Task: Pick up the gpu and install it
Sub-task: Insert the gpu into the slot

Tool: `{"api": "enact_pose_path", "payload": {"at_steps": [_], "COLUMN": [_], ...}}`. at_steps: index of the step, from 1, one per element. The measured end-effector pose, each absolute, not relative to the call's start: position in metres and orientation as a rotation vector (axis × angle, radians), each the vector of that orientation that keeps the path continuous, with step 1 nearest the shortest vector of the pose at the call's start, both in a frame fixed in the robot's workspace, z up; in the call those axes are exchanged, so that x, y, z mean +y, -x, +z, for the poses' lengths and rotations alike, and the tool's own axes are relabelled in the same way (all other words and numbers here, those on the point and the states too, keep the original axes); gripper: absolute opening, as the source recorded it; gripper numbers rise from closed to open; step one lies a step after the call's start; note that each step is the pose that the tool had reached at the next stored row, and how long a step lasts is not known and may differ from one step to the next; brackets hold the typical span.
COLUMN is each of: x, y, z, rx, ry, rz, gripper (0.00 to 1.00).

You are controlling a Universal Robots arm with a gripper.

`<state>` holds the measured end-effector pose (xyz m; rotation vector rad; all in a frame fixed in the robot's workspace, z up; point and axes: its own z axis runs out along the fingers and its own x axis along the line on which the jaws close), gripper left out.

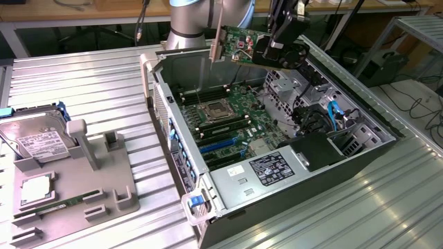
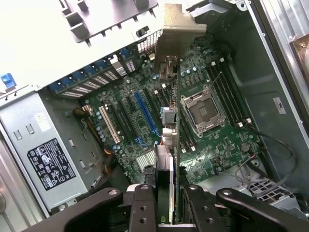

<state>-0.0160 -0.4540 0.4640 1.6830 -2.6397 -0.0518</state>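
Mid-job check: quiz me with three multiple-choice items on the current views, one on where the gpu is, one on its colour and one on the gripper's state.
1. Where is the gpu?
A) lying flat on the table
B) in the air above the open case
C) seated in a slot

2. What colour is the gpu's board?
A) green
B) red
C) black

3. What is the gripper doing?
A) open and empty
B) shut on the gpu
C) open beside the gpu

Answers:
1. B, the card hangs over the case's top edge in the exterior view.
2. A, its face shows green beside the silver bracket.
3. B, the fingers clamp the card's end.
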Motion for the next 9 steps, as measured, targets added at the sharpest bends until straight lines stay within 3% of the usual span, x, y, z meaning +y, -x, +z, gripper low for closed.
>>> {"api": "enact_pose_path", "payload": {"at_steps": [9], "x": [-0.4540], "y": [0.0160], "z": [0.4640], "rx": [-2.569], "ry": [-1.787], "rz": [-0.051], "gripper": [0.27]}}
